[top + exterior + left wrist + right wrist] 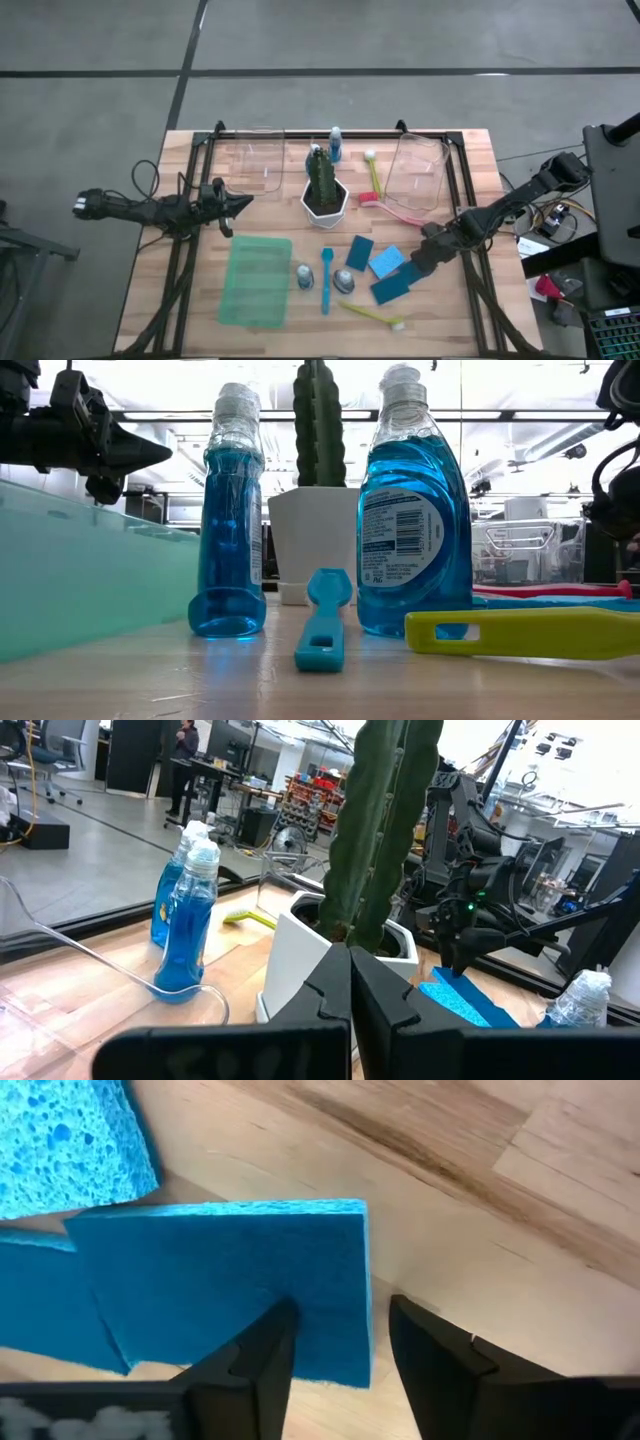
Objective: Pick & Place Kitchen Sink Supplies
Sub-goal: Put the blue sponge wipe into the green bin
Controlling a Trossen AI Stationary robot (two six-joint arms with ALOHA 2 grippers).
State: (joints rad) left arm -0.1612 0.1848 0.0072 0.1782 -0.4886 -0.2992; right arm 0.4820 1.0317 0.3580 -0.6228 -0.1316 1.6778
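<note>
A dark blue sponge [395, 285] [230, 1270] lies flat on the table at the near right, beside a light blue sponge [386, 262] and another dark one [359, 252]. My right gripper [420, 262] [342, 1308] points steeply down at its right end, open. One finger stands over the sponge's top and the other over bare wood past its edge. Two blue bottles [230, 530] [412, 520] stand upright near the blue brush [326, 280] and the yellow brush [372, 315]. My left gripper [240, 203] [350, 970] waits shut at the left, level above the table. My right gripper straddles the dark sponge's short end edge [365, 1295] from above, slanting down. One fingertip [270, 1340] is over the sponge's top face, the other [425, 1350] beside the edge above the wood. Whether either finger touches the sponge, I cannot tell. The sponge lies flat on the table.
A cactus in a white pot [322, 185] stands mid-table. A green tray [256, 280] lies at the near left. Clear bins [255, 160] [415, 175] sit at the back, with two more bottles behind the cactus and a pink brush [400, 208] by the right bin.
</note>
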